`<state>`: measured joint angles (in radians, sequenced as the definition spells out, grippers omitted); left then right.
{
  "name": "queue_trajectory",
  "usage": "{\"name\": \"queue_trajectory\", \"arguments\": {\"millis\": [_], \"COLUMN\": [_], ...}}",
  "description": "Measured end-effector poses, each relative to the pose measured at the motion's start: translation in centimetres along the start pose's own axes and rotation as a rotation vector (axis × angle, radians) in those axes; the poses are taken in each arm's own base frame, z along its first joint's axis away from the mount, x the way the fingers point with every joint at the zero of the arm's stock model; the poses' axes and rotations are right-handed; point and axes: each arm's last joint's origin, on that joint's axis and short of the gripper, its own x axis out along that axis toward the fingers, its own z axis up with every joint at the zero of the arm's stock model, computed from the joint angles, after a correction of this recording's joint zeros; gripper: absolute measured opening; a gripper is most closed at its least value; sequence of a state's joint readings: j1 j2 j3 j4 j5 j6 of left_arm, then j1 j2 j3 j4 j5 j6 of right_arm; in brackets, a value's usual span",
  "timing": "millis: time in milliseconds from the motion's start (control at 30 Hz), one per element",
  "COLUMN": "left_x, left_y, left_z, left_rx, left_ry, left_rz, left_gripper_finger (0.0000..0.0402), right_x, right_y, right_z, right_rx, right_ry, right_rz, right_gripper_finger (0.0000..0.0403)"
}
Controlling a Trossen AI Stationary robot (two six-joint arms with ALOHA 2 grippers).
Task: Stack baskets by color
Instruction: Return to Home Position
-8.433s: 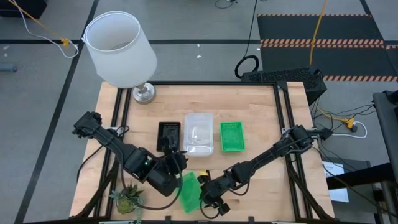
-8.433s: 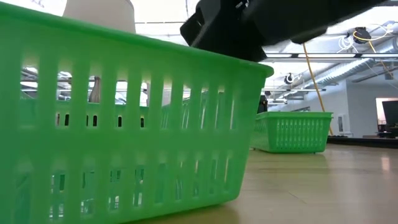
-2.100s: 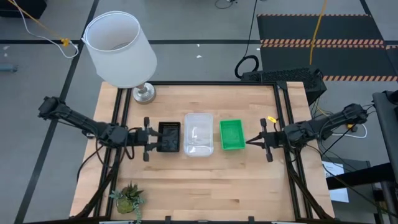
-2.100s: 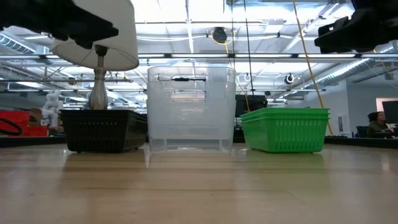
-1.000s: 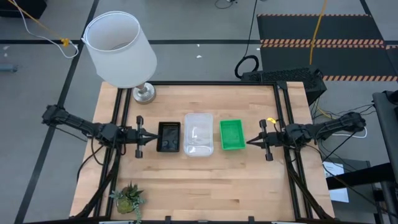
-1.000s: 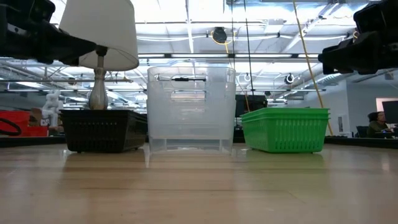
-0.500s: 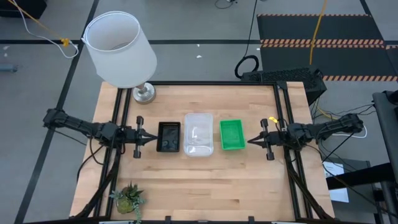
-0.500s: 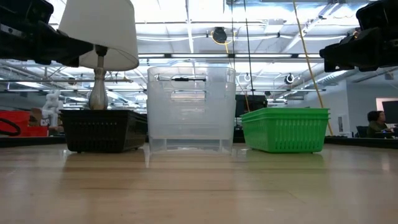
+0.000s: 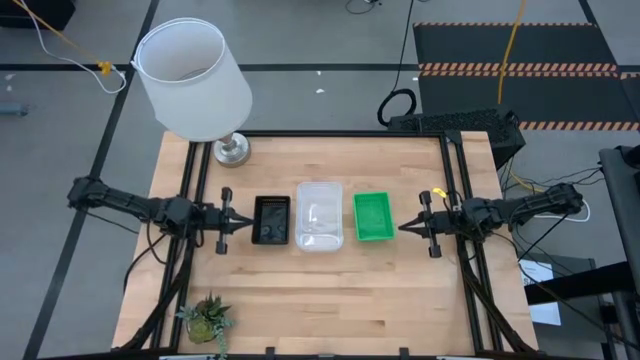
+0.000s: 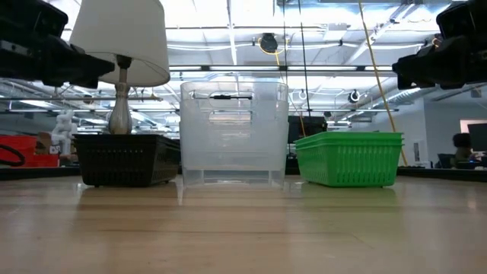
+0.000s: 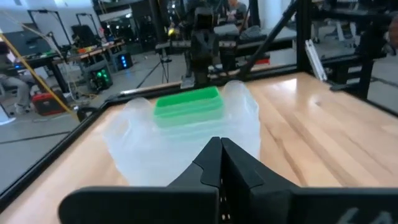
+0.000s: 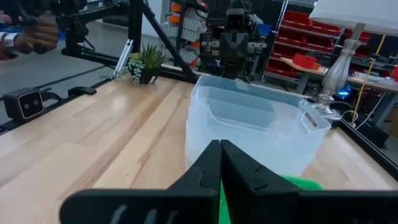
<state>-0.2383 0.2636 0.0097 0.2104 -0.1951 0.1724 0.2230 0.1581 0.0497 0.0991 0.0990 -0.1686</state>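
End effectors first: your left end effector (image 9: 238, 221) is hovering at centre left of the high view, its fingers (image 11: 211, 163) pressed together on nothing. Your right end effector (image 9: 405, 227) is mirroring it at centre right, fingers (image 12: 211, 165) likewise pressed together and empty. The worktop (image 9: 330, 300) is carrying a lamp (image 9: 192, 78) at upper left. Across mid-frame the clear baskets (image 9: 320, 215) are standing tallest. The green baskets (image 9: 373, 217) are sitting to their right, just beside the right tip, and the black baskets (image 9: 271, 220) to their left, just beside the left tip. A small plant (image 9: 207, 318) is sitting at lower left. Judging the sorting done, you are only parking the arms. Be drawing each one level and straight outward, so that neither tip is nudging a stack.
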Motion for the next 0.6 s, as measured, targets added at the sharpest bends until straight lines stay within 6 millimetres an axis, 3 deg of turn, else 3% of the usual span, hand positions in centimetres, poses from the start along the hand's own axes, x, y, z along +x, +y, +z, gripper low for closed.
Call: {"name": "queue_trajectory", "arguments": {"millis": [600], "left_x": [0.0], "left_y": [0.1], "left_z": [-0.1], "left_rx": [-0.015], "left_ry": [0.011], "left_rz": [-0.002], "left_gripper_finger": [0.0003], "right_x": [-1.0], "right_y": [-0.3], "right_z": [0.6], "right_rx": [-0.070], "right_ry": [-0.087], "right_rz": [-0.034], "right_gripper_finger": [0.0000]}}
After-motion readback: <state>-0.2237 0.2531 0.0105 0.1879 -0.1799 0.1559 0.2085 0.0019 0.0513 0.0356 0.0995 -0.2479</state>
